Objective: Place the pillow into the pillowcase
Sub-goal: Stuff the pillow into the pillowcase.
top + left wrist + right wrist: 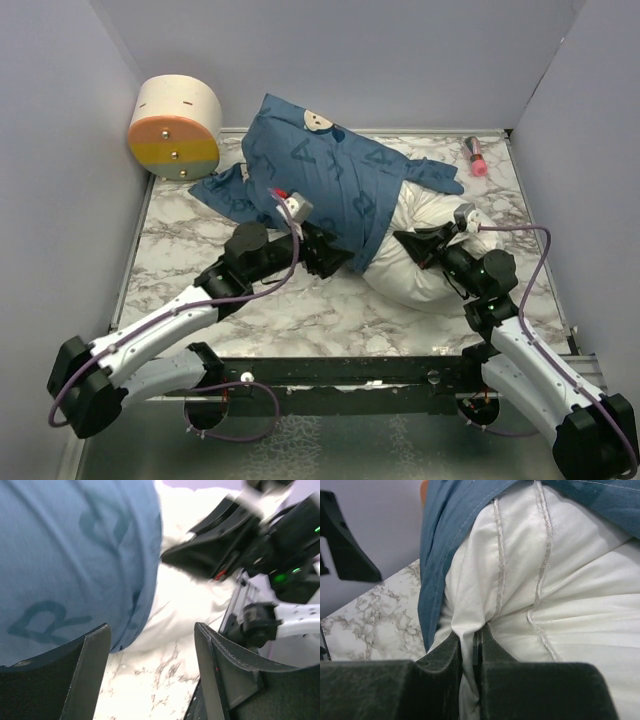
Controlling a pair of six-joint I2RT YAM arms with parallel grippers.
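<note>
The dark blue pillowcase (pixel 320 175) lies over the far, upper part of the plump white pillow (pixel 425 270), whose near end bulges out onto the marble table. My left gripper (pixel 340 262) sits at the pillowcase's lower hem. In its wrist view it (pixel 152 645) stands open, with only bare tabletop between the fingers (pixel 85 670), the pillowcase (pixel 75 555) up left and the pillow (pixel 185 610) ahead. My right gripper (pixel 408 242) is at the pillow's right side; in its wrist view it (pixel 472 640) is shut on a pinch of the pillow (pixel 560 605) beside the pillowcase edge (pixel 440 545).
A tan cylinder with a yellow and orange band (pixel 175 125) leans at the back left wall. A small pink object (pixel 474 156) lies at the back right. Grey walls close in the marble table (pixel 300 310) on three sides.
</note>
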